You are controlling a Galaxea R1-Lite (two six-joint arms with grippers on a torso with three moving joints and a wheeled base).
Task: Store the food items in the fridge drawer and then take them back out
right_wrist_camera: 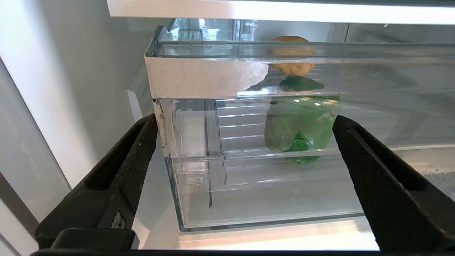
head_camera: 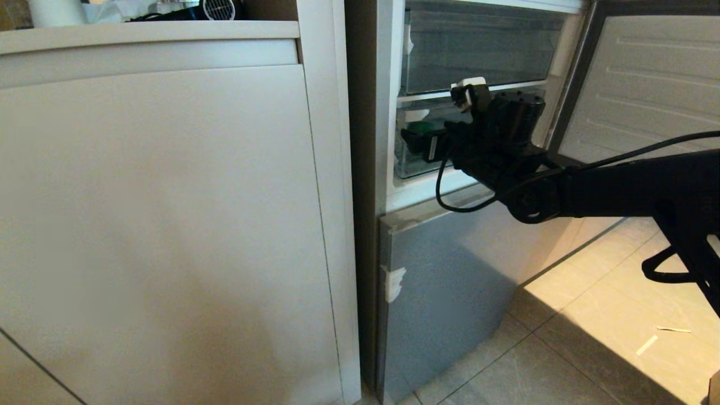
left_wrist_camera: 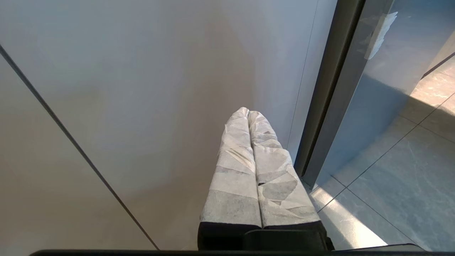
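The right gripper (right_wrist_camera: 245,149) is spread wide and holds nothing. It hangs just in front of the fridge drawer (right_wrist_camera: 270,185), near the drawer's left corner. The drawer is a clear bin and sits low inside the open fridge (head_camera: 450,270).

The bell pepper (right_wrist_camera: 302,128) is inside the drawer, close behind the clear front wall. The potato (right_wrist_camera: 292,53) is also inside, farther back, behind the pepper. So the food looks put away, and I think the next job is to get it back out.

Here is what could go wrong. The clear front wall stands between the fingers and the pepper. If the gripper pushes straight in, it may bump the wall and shove the drawer, not grab the food. The white shelf (right_wrist_camera: 277,10) sits just above the drawer, so there is little room to reach in over the top. The fingers may knock the shelf or the drawer's rim. The pepper looks smooth and shiny, so it could slip or roll away. The potato is hard to reach with the pepper in front of it.

The fridge door (head_camera: 647,84) stands open on the right side. The beige cabinet (head_camera: 169,225) is right beside the fridge on the left.

The left gripper (left_wrist_camera: 249,117) is parked low by that cabinet, with its wrapped fingers pressed together.
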